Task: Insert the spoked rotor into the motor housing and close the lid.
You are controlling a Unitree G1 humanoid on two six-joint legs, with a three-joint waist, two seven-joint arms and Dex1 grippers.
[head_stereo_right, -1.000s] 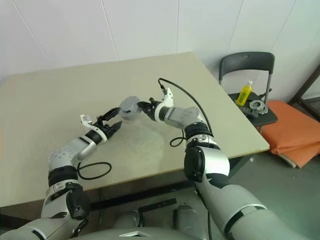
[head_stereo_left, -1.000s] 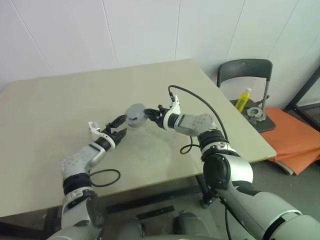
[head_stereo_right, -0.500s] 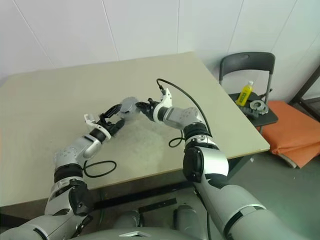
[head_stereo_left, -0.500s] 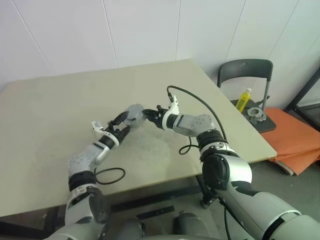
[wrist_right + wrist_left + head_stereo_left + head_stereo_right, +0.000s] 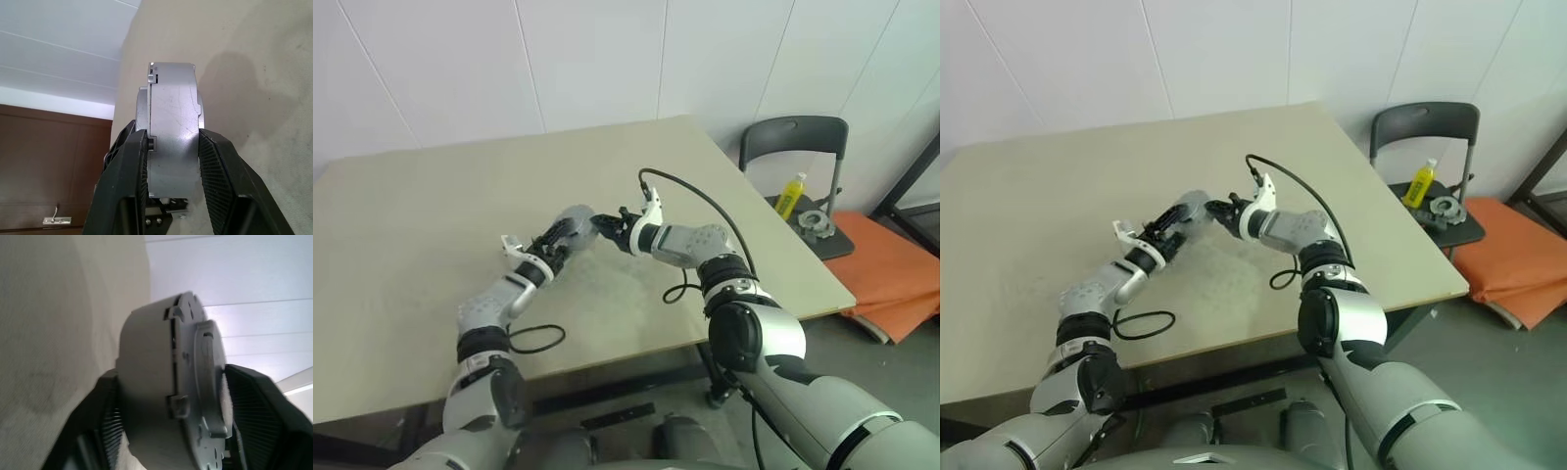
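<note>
Motor housing (image 5: 576, 223): held in the air above the table's middle, looks heavy, rigid, smooth metal; best pinched across its flat faces.
Right gripper (image 5: 168, 161): clamped on the housing.
Left gripper (image 5: 168, 428): fingers straddling it, grip uncertain.
Table (image 5: 421, 225): matte beige.
Room: white wall panels, chair (image 5: 793, 137) beyond the right edge.

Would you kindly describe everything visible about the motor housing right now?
The motor housing is a short, round, silvery-grey metal cylinder with a notched, tabbed end face. It is held in the air above the beige table, turned on edge. The right pincer clamps its two flat faces, and the left pincer straddles it from the other side, its black ribbed fingers beside both faces.
</note>
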